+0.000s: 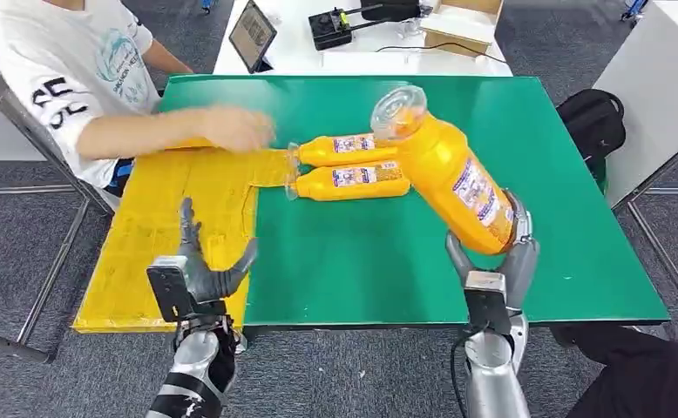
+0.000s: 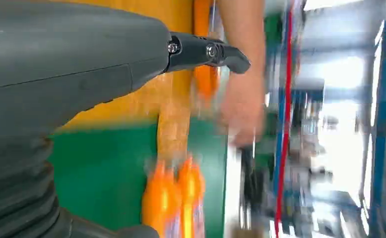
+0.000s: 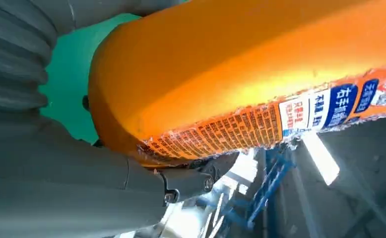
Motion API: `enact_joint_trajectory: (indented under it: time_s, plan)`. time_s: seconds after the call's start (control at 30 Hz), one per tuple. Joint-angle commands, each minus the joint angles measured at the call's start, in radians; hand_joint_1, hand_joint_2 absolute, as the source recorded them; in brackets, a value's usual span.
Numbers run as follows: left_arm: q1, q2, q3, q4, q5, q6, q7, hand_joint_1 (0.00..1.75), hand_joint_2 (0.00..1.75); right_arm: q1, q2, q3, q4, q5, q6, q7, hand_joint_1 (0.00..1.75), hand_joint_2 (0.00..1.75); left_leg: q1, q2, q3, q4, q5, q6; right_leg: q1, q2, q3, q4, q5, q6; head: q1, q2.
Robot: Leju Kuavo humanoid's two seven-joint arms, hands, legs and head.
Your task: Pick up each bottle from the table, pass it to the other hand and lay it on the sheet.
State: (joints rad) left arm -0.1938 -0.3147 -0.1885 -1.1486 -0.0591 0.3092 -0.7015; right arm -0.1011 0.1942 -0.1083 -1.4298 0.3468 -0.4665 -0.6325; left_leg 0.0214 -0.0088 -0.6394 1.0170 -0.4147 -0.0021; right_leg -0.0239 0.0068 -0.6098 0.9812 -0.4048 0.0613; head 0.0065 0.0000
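**Orange bottle held at its base, handover pending**

The orange bottle point(image 1: 450, 174) is gripped near its base by the right hand point(image 1: 501, 261) and is tilted over the green table point(image 1: 344, 261), clear cap toward the left. The left hand point(image 1: 203, 270) is seen empty, fingers spread, above the yellow sheet point(image 1: 170, 209). Two more bottles point(image 1: 349, 165) lie side by side at the sheet's edge, near a person's hand point(image 1: 235, 129). The body is judged rigid, smooth plastic, possibly slippery; contents cannot be told. A hold at the labelled mid-body is judged best for the receiving hand.
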Motion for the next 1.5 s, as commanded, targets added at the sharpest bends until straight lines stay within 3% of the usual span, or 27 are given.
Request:
enact_joint_trajectory:
  time_s: [0.03, 0.23, 0.77, 0.87, 1.0, 1.4, 1.5]
  plan:
    - [-0.019, -0.018, 0.018, 0.083, 0.012, -0.033, 0.003, 0.0, 1.75, 0.016, 0.021, -0.017, -0.008, -0.004, 0.014, -0.009, 1.75, 1.75, -0.001, 0.001, 0.004, -0.001, -0.001, 0.001, 0.0, 0.0, 0.004, 0.0, -0.001, -0.002, 0.0, 0.0]
    - [-0.018, -0.021, -0.073, 0.125, 0.05, -0.459, 0.004, 0.0, 1.75, 0.029, 0.057, 0.079, 0.132, 0.068, 0.139, -0.055, 1.75, 1.75, 0.0, 0.001, 0.004, -0.001, -0.001, 0.001, 0.0, 0.0, 0.004, -0.001, -0.001, -0.002, 0.0, 0.0]
    - [-0.012, -0.02, -0.084, 0.11, 0.045, -0.468, 0.007, 0.0, 1.75, 0.03, 0.063, 0.09, 0.149, 0.07, 0.124, -0.066, 1.75, 1.75, 0.0, 0.002, 0.007, -0.001, -0.002, 0.001, 0.001, 0.0, 0.007, -0.002, -0.002, -0.003, -0.001, 0.0]
    - [0.0, -0.015, -0.122, 0.082, 0.037, -0.531, 0.004, 0.0, 1.75, 0.033, 0.08, 0.122, 0.199, 0.078, 0.168, -0.066, 1.75, 1.75, 0.0, 0.002, 0.006, -0.001, -0.002, 0.001, 0.001, 0.0, 0.005, -0.002, -0.001, -0.003, 0.0, 0.0]
    - [0.006, -0.012, -0.141, 0.072, 0.059, -0.584, 0.006, 0.0, 1.75, 0.027, 0.082, 0.163, 0.266, 0.067, 0.145, -0.066, 1.75, 1.75, 0.0, 0.002, 0.005, -0.001, -0.002, 0.001, 0.001, 0.001, 0.004, -0.002, -0.001, -0.002, -0.001, 0.0]
    - [-0.006, -0.01, -0.143, 0.107, 0.143, -0.729, 0.008, 0.0, 1.75, 0.024, 0.067, 0.151, 0.324, 0.029, 0.148, -0.066, 1.75, 1.75, 0.0, 0.001, 0.004, -0.002, -0.001, 0.001, 0.001, 0.0, 0.005, -0.002, -0.001, -0.002, 0.0, 0.0]
    - [-0.009, -0.011, -0.145, 0.112, 0.172, -0.79, 0.003, 0.0, 1.75, 0.015, 0.07, 0.154, 0.395, 0.085, 0.157, -0.061, 1.75, 1.75, 0.0, 0.001, 0.004, -0.002, -0.001, 0.001, 0.001, 0.0, 0.004, -0.002, -0.001, -0.002, 0.0, 0.0]
